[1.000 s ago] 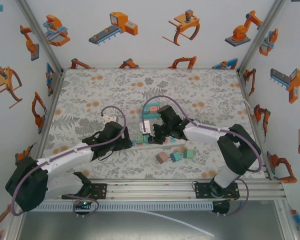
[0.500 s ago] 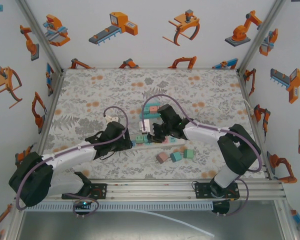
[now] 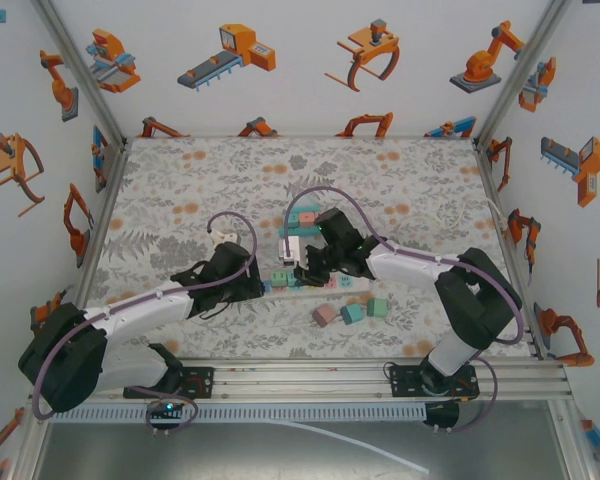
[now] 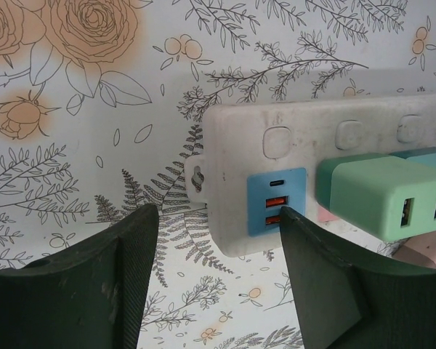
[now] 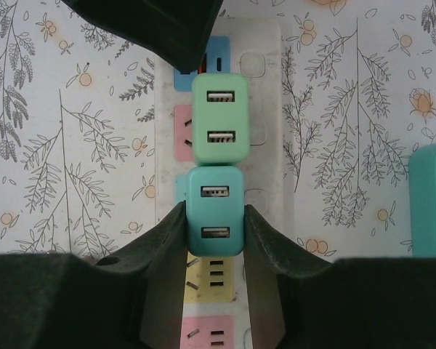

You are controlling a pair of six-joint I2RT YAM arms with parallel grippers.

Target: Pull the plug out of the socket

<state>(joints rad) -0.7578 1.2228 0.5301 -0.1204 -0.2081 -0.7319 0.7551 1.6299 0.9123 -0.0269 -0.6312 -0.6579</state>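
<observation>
Top view: power strip (image 3: pixel 302 282) is seen lying near the middle of the flowered table (image 3: pixel 180 190), with both arms reaching in to it, the left pincer (image 3: pixel 260 284) at its left end and the right pincer (image 3: pixel 306 268) over its middle. Right wrist view: the right pincer (image 5: pixel 214 218) is closed on the teal plug (image 5: pixel 215 190), one finger pressed to each side face. This plug is seated on the strip (image 5: pixel 265 109), just beside a green plug (image 5: pixel 219 120) one socket further along. Left wrist view: the left pincer (image 4: pixel 218 214) is spread wide, its fingers (image 4: pixel 131 269) set either side of the strip's end (image 4: pixel 232 142), where a blue USB panel (image 4: pixel 276 200) is mounted; nothing is gripped, and contact with the casing cannot be determined. The green plug (image 4: pixel 392 196) is seen at the right of that view. Three loose blocks, pink (image 3: pixel 325 315), teal (image 3: pixel 352 313) and green (image 3: pixel 378 307), are noted on the table nearer the arm bases, apart from the strip.
</observation>
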